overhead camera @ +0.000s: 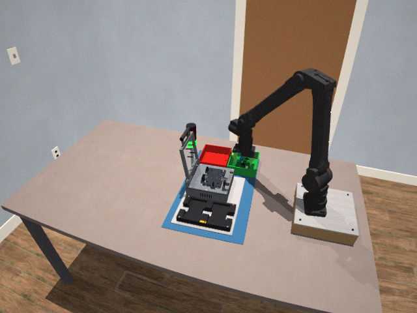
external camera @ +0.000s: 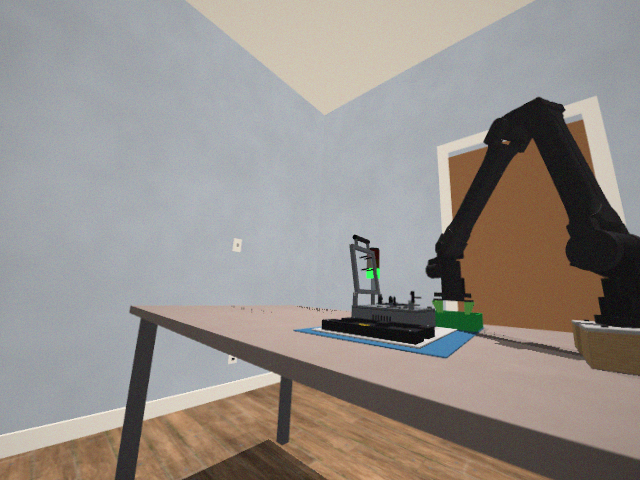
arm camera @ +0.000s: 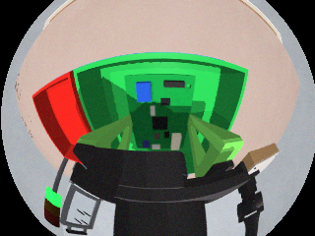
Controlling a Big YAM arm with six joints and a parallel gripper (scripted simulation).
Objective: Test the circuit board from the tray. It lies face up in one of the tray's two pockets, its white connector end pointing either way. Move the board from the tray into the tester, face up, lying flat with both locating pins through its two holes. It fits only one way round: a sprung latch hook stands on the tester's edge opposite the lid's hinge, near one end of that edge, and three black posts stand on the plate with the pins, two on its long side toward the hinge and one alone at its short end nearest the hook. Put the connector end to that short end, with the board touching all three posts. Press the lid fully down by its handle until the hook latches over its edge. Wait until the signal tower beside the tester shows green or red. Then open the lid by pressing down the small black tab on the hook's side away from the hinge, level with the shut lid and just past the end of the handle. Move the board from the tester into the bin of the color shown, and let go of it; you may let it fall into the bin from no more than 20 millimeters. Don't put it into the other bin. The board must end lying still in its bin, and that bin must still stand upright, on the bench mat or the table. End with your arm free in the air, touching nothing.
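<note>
The green circuit board (arm camera: 172, 100) (overhead camera: 244, 163) sits between my gripper's fingers, down inside the green bin (arm camera: 98, 92) (overhead camera: 247, 173) (external camera: 460, 322). My gripper (arm camera: 159, 118) (overhead camera: 243, 157) (external camera: 452, 305) points straight down into that bin and is shut on the board's long edges. I cannot tell whether the board touches the bin floor. The signal tower (overhead camera: 191, 145) (external camera: 373, 273) shows green. The tester (overhead camera: 208, 188) (external camera: 392, 313) stands with its lid (overhead camera: 186, 156) (external camera: 361, 268) raised and its plate bare of any board.
The red bin (overhead camera: 215, 157) (arm camera: 62, 114) stands touching the green bin's left side. The black tray (overhead camera: 205, 215) (external camera: 372, 327) lies in front of the tester on the blue mat (overhead camera: 244, 218) (external camera: 444, 345). The arm's base block (overhead camera: 336, 222) stands at the right.
</note>
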